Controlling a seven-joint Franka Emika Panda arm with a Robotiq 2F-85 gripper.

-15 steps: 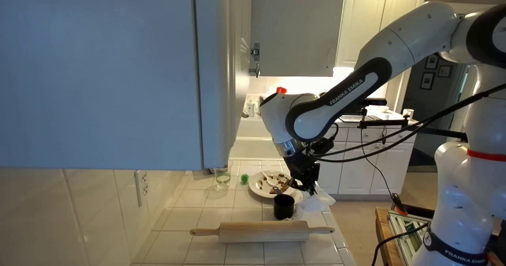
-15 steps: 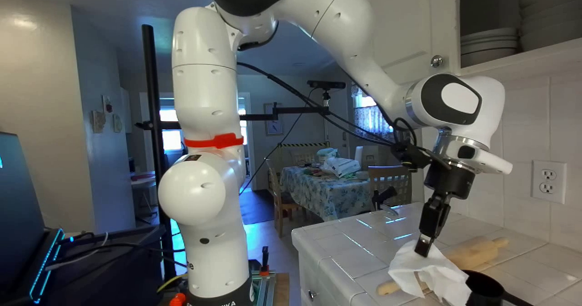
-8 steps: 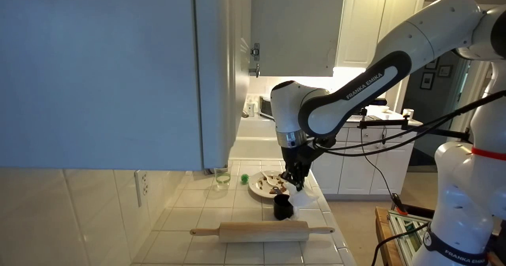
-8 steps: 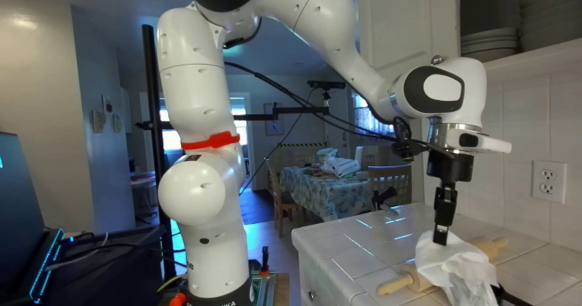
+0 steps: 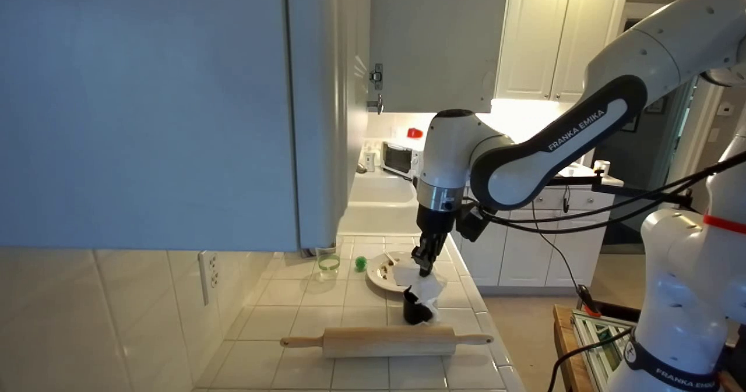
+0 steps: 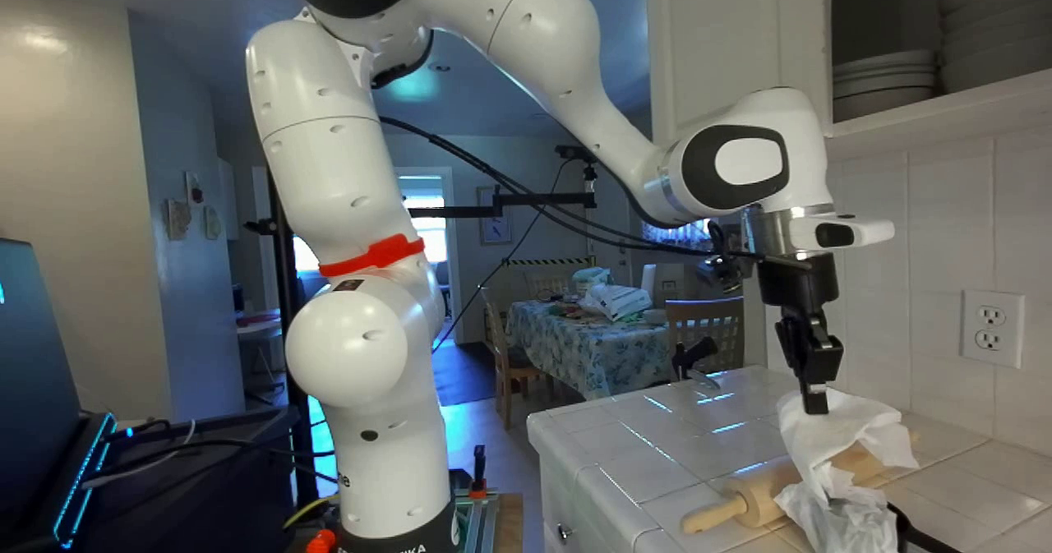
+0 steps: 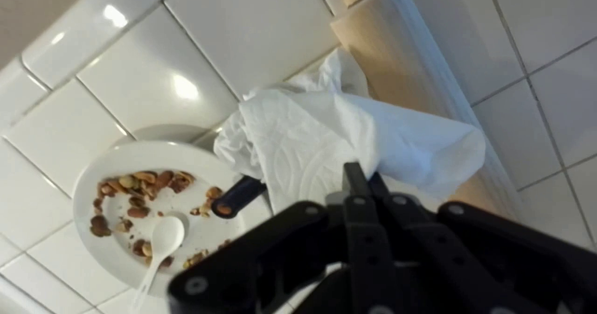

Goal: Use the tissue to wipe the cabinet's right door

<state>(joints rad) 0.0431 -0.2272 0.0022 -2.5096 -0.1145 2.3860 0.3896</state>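
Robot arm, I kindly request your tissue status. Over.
Gripper shut on tissue. Cabinet's right door open, tissue apart from it. Black cup below tissue, may obstruct.

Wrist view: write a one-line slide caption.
The end effector grips a white tissue over a tiled counter, near a wooden rolling pin and a plate holding nuts and a spoon.

In an exterior view a rolling pin (image 5: 389, 342) lies near, a black cup (image 5: 411, 310) beyond, then a plate (image 5: 375, 278) bearing nuts (image 7: 164, 179) and a spoon (image 7: 167, 237), a green ball (image 5: 361, 263) left of the plate.
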